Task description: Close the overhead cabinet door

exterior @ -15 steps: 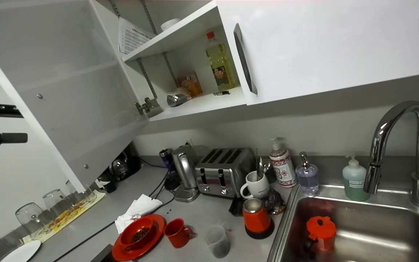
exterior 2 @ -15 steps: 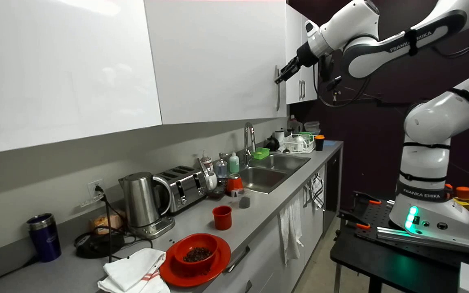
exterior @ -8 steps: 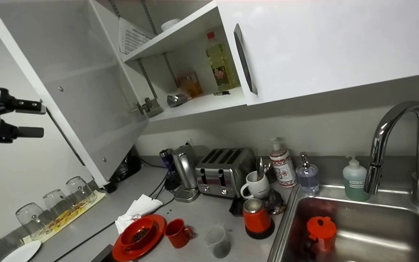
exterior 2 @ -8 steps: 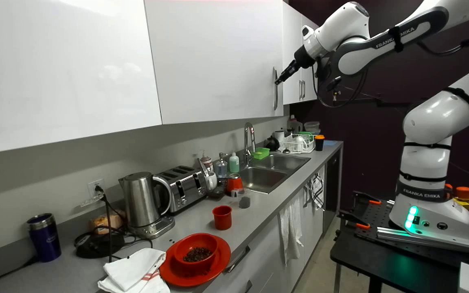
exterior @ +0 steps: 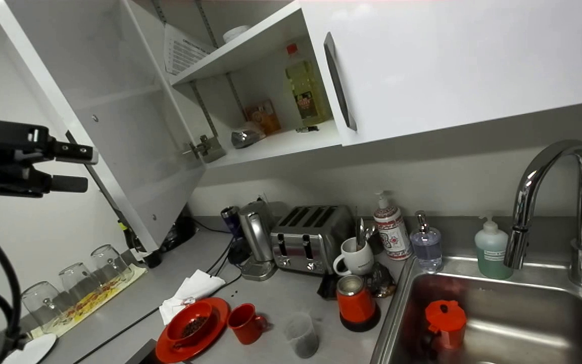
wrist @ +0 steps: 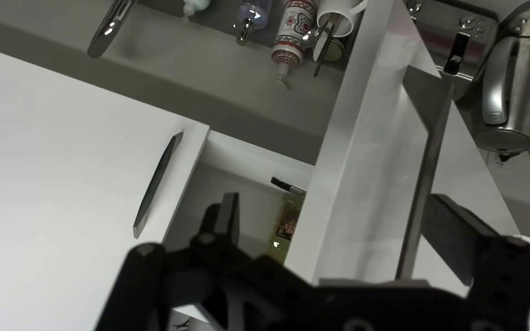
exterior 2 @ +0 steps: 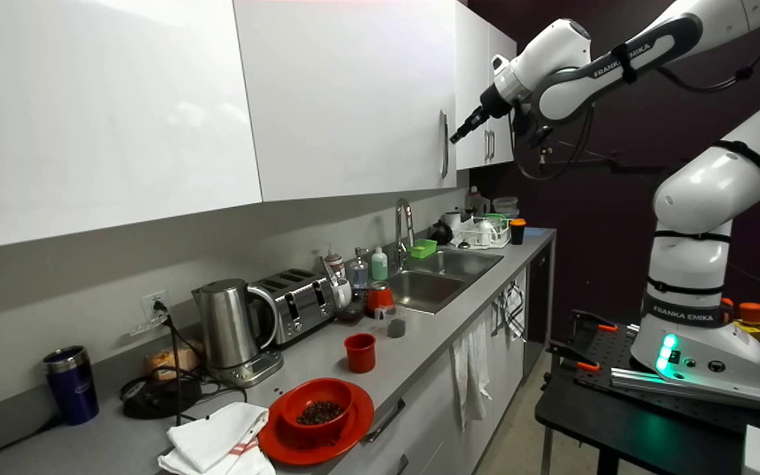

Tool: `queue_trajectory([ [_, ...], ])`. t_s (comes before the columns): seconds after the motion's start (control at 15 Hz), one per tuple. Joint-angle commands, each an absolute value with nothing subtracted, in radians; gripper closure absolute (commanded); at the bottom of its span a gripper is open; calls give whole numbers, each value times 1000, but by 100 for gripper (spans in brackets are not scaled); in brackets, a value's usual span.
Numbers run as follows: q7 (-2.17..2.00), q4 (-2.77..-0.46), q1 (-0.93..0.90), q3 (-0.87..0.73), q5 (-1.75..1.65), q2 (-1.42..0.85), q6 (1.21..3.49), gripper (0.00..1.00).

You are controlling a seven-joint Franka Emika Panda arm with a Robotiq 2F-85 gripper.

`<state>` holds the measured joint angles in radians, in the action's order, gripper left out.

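Observation:
The overhead cabinet door stands open; its inner face (exterior: 119,101) and its outer face (exterior 2: 353,99) show in the exterior views. Its slim metal handle (exterior 2: 444,145) is near the free edge and also shows in the wrist view (wrist: 419,193). My gripper (exterior: 89,168) is open and empty at the door's outer side, level with the handle. Its fingertips (exterior 2: 454,140) look slightly apart from the handle. In the wrist view my open fingers (wrist: 334,200) lie either side of the door edge and handle; whether the right finger touches the handle I cannot tell.
A matching white door (exterior: 447,60) is shut beside the open cabinet, whose shelves hold an oil bottle (exterior: 306,91) and a box (exterior: 264,116). Below are a toaster (exterior: 311,237), a kettle (exterior 2: 231,323), a faucet (exterior: 559,151), a sink (exterior: 397,313) and glasses (exterior: 76,283).
The door has swung partway toward the cabinet, its free edge moving inward. My gripper has moved the same way along its outer side, and a small gap to the handle now shows.

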<state>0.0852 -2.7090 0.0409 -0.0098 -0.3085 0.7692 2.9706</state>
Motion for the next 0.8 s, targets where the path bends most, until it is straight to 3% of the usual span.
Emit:
queue_trajectory([
  [0.0,113,-2721,27,5,-276,771,3007,0],
  [0.4,66,-2835,31,86,-268,887,3111,0],
  [0.73,31,-2785,58,199,-252,864,3134,0],
])
